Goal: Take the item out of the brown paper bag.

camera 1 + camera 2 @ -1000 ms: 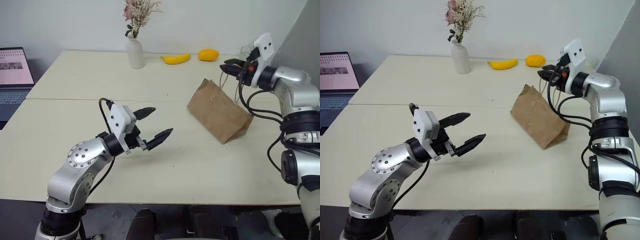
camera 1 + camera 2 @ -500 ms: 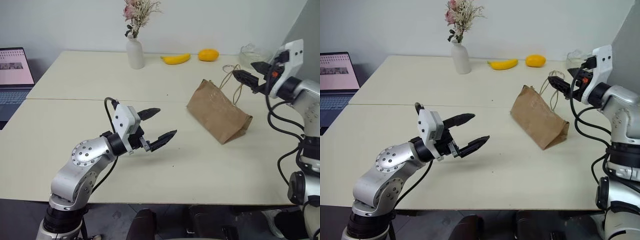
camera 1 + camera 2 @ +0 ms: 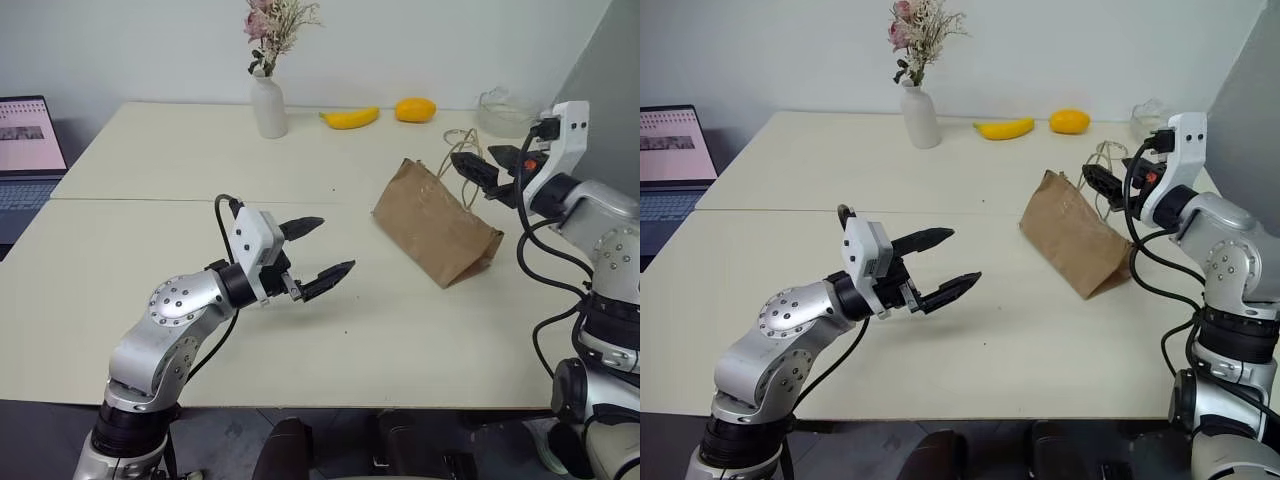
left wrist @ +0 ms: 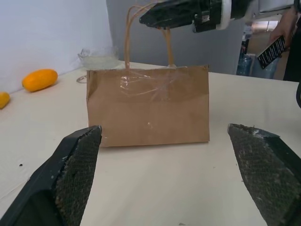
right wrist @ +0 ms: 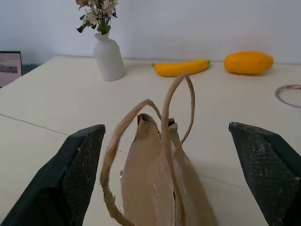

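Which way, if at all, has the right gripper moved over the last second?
Yes. The right gripper has drawn back toward the robot, judged against the orange fruit; its fingers now stand open behind the bag's handles.

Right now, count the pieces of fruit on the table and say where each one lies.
2. The yellow banana lies at the table's far edge, right of the white vase. The orange fruit lies just right of the banana, apart from it. The brown paper bag may hide more.
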`<state>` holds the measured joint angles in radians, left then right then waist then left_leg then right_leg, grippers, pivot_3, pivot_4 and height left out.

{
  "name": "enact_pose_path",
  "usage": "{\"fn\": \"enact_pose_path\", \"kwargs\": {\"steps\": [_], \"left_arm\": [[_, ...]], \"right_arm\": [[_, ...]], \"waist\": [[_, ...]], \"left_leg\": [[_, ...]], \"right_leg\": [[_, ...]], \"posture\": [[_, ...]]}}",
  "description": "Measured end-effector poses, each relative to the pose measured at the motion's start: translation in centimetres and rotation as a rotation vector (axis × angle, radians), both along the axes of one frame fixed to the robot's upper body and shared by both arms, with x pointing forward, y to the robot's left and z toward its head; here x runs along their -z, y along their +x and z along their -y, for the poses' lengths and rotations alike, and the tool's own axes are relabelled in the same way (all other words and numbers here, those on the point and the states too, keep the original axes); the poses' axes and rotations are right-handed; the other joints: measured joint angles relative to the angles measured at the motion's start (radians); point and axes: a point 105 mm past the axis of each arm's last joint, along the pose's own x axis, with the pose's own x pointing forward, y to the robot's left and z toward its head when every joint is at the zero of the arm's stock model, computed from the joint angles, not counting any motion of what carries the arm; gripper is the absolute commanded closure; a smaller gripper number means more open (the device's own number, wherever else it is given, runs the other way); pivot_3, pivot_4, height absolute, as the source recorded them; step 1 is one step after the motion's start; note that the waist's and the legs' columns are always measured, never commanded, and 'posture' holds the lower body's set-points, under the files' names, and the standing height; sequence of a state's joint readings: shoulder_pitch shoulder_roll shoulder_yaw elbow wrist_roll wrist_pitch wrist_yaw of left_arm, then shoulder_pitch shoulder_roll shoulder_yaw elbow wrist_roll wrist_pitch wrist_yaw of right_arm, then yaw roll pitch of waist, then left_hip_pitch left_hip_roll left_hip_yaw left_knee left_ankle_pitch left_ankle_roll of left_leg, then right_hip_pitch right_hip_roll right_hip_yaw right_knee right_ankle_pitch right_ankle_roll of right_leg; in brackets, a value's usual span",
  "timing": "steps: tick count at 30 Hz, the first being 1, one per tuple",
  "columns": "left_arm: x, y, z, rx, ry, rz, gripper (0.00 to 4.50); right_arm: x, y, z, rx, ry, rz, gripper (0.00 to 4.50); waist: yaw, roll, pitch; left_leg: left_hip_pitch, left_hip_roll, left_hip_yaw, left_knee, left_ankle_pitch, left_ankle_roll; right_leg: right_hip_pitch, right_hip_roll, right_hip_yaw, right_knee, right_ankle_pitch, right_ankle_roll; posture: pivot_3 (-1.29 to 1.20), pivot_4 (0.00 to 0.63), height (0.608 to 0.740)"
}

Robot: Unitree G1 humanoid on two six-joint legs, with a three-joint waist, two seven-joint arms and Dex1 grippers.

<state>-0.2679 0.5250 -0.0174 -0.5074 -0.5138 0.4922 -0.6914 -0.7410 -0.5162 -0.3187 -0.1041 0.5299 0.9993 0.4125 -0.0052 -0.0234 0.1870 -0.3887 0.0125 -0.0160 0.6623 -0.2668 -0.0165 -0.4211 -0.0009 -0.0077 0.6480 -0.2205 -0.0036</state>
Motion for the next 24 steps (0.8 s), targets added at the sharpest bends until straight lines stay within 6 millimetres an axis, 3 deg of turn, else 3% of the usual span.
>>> {"fn": "enact_pose_path", "kwargs": {"steps": [1,4,9,15,24], "left_arm": [[0.0,0.0,0.0,-0.001,0.002,0.001,0.00],[0.2,0.0,0.2,0.003,0.006,-0.002,0.00],[0.4,-0.1,0.2,0.003,0.007,-0.010,0.00],[0.8,-0.2,0.0,-0.005,0.005,-0.027,0.00],[0.6,0.1,-1.0,-0.063,-0.013,-0.025,0.00]], "right_arm": [[0.0,0.3,-0.1,-0.004,0.015,-0.003,0.08],[-0.4,0.8,-0.5,-0.016,0.039,0.007,0.68],[-1.2,1.0,-1.0,-0.029,0.031,0.042,2.56],[-1.4,1.3,-1.1,-0.034,0.020,0.050,4.46],[-1.8,1.8,-1.3,-0.045,-0.151,0.131,4.46]], "waist": [[0.000,0.000,0.000],[-0.001,0.000,0.000],[-0.001,0.000,0.000],[-0.001,0.000,0.000],[-0.001,0.000,0.000]], "left_leg": [[0.000,0.000,0.000,0.000,0.000,0.000],[0.000,0.000,0.000,0.000,0.000,0.000],[0.000,0.000,0.000,0.000,0.000,0.000],[0.000,0.000,0.000,0.000,0.000,0.000],[0.000,0.000,0.000,0.000,0.000,0.000]], "right_leg": [[0.000,0.000,0.000,0.000,0.000,0.000],[0.000,0.000,0.000,0.000,0.000,0.000],[0.000,0.000,0.000,-0.001,0.000,0.000],[0.000,0.000,0.000,0.000,0.000,0.000],[0.000,0.000,0.000,0.000,0.000,0.000]], "posture": [[0.00,0.150,0.740],[0.00,0.150,0.740],[0.00,0.150,0.740],[0.00,0.150,0.740],[0.00,0.150,0.740]]}}
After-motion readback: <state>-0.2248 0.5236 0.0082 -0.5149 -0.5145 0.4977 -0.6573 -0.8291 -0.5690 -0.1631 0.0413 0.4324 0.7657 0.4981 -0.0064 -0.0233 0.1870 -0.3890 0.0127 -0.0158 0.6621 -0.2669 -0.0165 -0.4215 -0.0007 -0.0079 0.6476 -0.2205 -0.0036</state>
